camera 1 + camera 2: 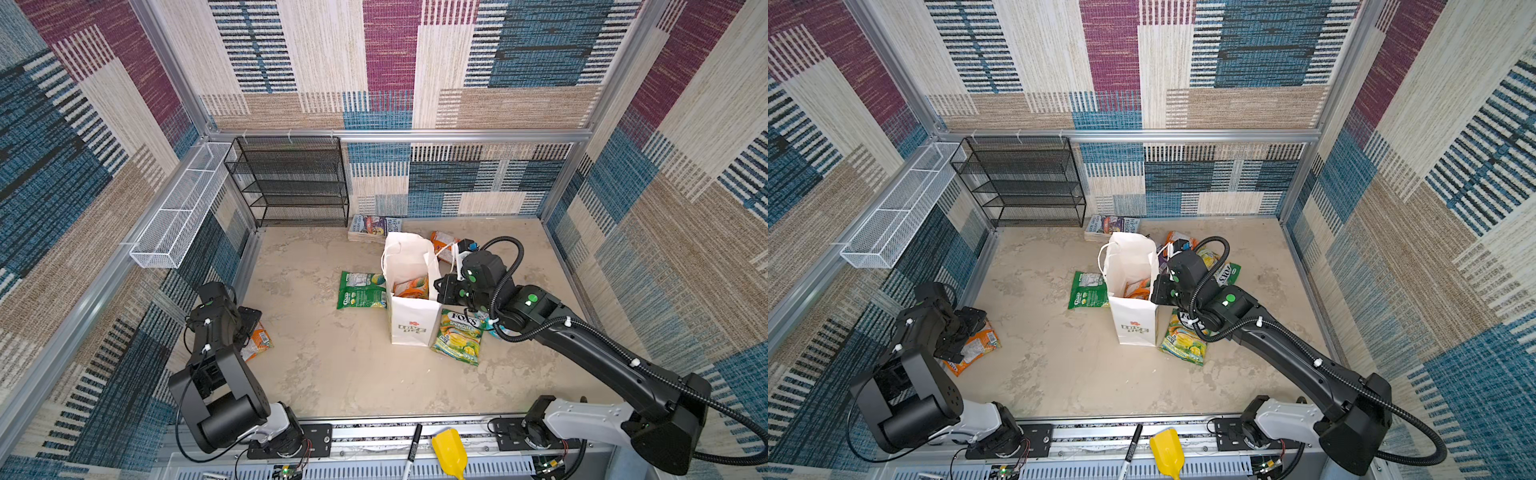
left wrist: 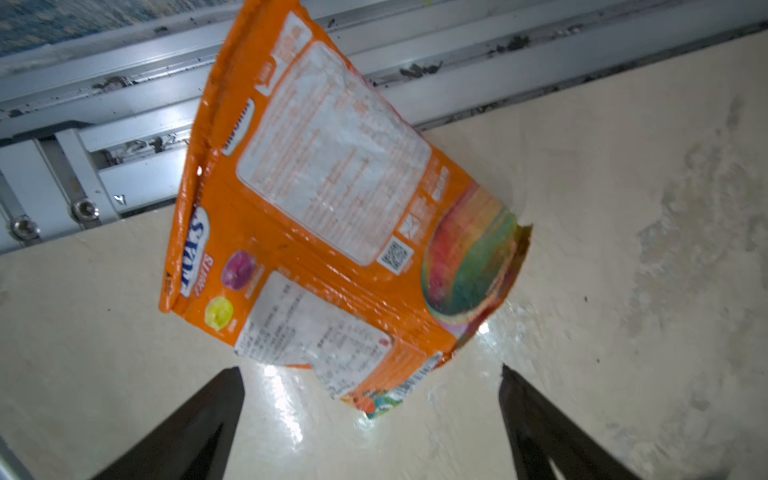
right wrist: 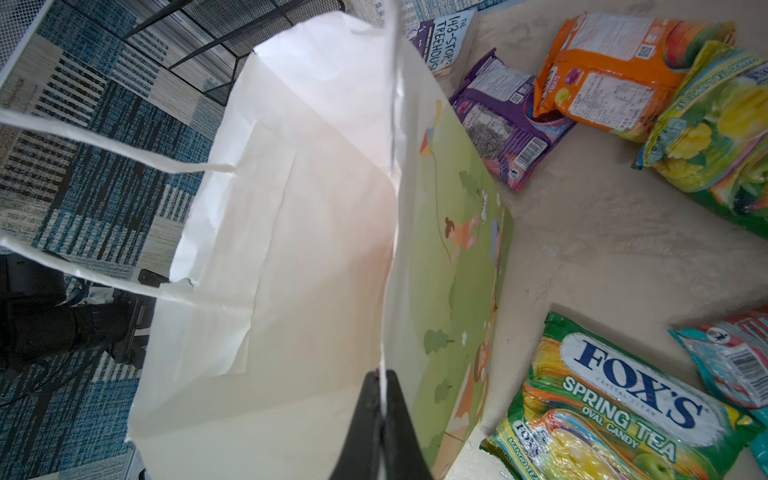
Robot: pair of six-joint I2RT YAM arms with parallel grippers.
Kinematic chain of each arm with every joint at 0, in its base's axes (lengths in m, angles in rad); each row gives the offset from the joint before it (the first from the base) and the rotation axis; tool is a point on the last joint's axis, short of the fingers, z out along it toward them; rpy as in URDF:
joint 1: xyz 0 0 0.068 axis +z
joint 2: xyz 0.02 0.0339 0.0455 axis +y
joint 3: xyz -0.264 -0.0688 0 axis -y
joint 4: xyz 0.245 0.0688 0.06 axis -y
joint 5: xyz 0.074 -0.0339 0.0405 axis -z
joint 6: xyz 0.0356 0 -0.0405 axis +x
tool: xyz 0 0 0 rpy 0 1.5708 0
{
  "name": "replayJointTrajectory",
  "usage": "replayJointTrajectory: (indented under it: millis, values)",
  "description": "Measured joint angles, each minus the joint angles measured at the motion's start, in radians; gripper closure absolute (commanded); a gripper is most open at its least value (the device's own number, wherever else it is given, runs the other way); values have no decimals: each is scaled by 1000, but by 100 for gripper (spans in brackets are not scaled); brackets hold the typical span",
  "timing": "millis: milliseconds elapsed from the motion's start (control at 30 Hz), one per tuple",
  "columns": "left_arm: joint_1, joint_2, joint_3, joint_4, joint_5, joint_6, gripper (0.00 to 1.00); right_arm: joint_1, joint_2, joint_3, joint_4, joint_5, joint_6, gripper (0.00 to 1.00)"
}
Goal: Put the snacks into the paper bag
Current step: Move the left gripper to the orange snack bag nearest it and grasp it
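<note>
The bag (image 1: 411, 328) stands upright and open-mouthed on the table (image 1: 332, 374) at the middle of both top views (image 1: 1133, 328), its "LOVE LIFE" side toward the lower edge. An inner packet (image 1: 413, 287), orange, shows inside it. My right gripper (image 3: 380, 376) is clamped on the bag's rim at its frame-right side, the paper edge pinched between the two fingers. Just left of the bag a green packet (image 1: 360, 290) lies flat. At the bag's lower right lies the Fox's packet (image 1: 459, 336), with a teal packet (image 3: 731, 357) beside it. Beyond the bag, toward the upper part of the frame, sit a purple packet (image 3: 503, 120), a far orange packet (image 3: 602, 70) and a yellow-green packet (image 3: 715, 133), with the book (image 1: 372, 227) by the back wall. At the lower left of the top views my left gripper (image 2: 370, 369) hangs spread wide and empty above the near orange packet (image 2: 332, 208). That packet lies back side up, one end over the wall rail (image 2: 124, 104), and neither finger touches it.
</note>
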Motion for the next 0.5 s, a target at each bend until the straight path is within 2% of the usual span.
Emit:
replayJointTrajectory:
  millis: [167,267,500]
  values:
    - [35,83,11,7,-6,3,0,0,0,0,1,0,-3,100]
    - [40,129,21,15,-5,5,3,0,2,-2,8,0,-3,100]
    - [42,192,36,39,22,11,17,0,2,-5,11,0,-3,100]
